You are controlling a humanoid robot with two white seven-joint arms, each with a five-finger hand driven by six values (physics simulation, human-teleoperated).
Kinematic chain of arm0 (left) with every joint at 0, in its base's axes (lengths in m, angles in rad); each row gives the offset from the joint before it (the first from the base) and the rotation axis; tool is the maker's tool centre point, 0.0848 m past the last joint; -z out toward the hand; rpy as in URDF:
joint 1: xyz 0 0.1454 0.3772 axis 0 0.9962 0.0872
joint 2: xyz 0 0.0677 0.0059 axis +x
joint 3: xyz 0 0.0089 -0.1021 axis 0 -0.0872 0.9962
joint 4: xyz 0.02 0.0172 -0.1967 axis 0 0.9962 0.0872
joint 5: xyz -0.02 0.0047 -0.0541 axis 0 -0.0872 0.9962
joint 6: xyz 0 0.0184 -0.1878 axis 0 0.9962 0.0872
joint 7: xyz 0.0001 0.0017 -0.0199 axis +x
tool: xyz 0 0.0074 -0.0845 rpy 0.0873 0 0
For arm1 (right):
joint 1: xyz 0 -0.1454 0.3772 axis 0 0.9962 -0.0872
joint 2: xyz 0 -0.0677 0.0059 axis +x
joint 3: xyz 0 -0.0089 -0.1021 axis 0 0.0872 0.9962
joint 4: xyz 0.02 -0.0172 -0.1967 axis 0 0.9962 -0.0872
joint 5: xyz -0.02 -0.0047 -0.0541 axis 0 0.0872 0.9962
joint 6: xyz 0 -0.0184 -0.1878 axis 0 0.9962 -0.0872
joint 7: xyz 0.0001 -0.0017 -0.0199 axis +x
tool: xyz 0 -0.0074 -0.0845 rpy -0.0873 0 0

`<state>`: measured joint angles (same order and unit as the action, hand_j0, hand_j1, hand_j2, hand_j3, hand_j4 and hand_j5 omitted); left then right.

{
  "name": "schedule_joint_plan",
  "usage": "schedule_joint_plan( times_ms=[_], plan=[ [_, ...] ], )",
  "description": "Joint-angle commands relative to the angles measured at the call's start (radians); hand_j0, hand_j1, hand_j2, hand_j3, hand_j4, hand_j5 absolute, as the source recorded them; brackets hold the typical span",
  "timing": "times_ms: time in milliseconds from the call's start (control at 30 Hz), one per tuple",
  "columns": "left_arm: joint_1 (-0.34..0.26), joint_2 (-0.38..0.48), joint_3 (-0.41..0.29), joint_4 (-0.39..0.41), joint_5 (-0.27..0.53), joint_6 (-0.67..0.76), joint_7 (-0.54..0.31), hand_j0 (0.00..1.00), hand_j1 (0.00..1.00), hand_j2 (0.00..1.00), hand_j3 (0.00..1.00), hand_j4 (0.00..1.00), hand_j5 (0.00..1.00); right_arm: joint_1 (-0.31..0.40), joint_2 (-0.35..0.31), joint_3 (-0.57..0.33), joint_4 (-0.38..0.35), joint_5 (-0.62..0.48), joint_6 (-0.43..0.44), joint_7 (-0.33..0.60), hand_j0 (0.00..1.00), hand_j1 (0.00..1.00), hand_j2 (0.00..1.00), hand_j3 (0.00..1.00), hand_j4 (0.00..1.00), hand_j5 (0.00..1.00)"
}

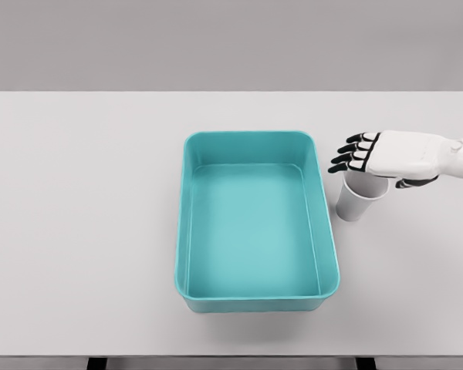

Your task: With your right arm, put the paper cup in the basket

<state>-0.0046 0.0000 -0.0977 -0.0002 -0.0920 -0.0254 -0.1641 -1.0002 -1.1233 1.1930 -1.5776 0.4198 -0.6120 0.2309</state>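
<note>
A wide, pale grey flat table [85, 231] fills most of the head view, with a plain grey wall behind its far edge. The left part of the table carries nothing.

At the middle sits the teal rectangular plastic basket [187, 223], a shallow tub with rounded corners and a smooth rim, its long side running away from the camera. Its floor is bare; nothing lies inside it.

Just beside the middle of the basket's right long side, and apart from its rim, stands the white paper cup [356, 205]. It is upright on the table, mouth up, outside the basket.

Over the cup is the right hand [382, 156], white across the back with black finger segments, its arm coming in from the picture's right edge. The palm faces down and covers only the far edge of the cup's mouth from above. The fingers [353, 154] are stretched out flat toward the basket, spread a little and not curled round the cup wall; the thumb shows dark under the palm on the right side. Whether the palm touches the cup's rim cannot be told from this view.
</note>
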Motion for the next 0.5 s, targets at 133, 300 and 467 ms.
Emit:
schedule_joint_plan(
  times_ms=[133,300,467],
  plan=[
    [0.002,0.0,0.001,0.0,0.0,0.001,0.0,1.0,1.0,1.0,1.0,1.0,1.0,0.018,0.007,-0.001,-0.002,-0.004,0.001,-0.001,1.0,1.0,1.0,1.0,1.0,1.0],
    [0.0,0.0,0.001,0.0,0.0,-0.001,0.0,1.0,1.0,1.0,1.0,1.0,1.0,0.035,0.008,-0.001,-0.002,-0.004,0.001,-0.002,1.0,1.0,1.0,1.0,1.0,1.0],
    [0.002,0.0,0.001,0.0,0.0,-0.001,0.0,1.0,1.0,1.0,1.0,1.0,1.0,0.038,0.008,-0.001,-0.002,-0.004,0.001,-0.002,1.0,1.0,1.0,1.0,1.0,1.0]
  ],
)
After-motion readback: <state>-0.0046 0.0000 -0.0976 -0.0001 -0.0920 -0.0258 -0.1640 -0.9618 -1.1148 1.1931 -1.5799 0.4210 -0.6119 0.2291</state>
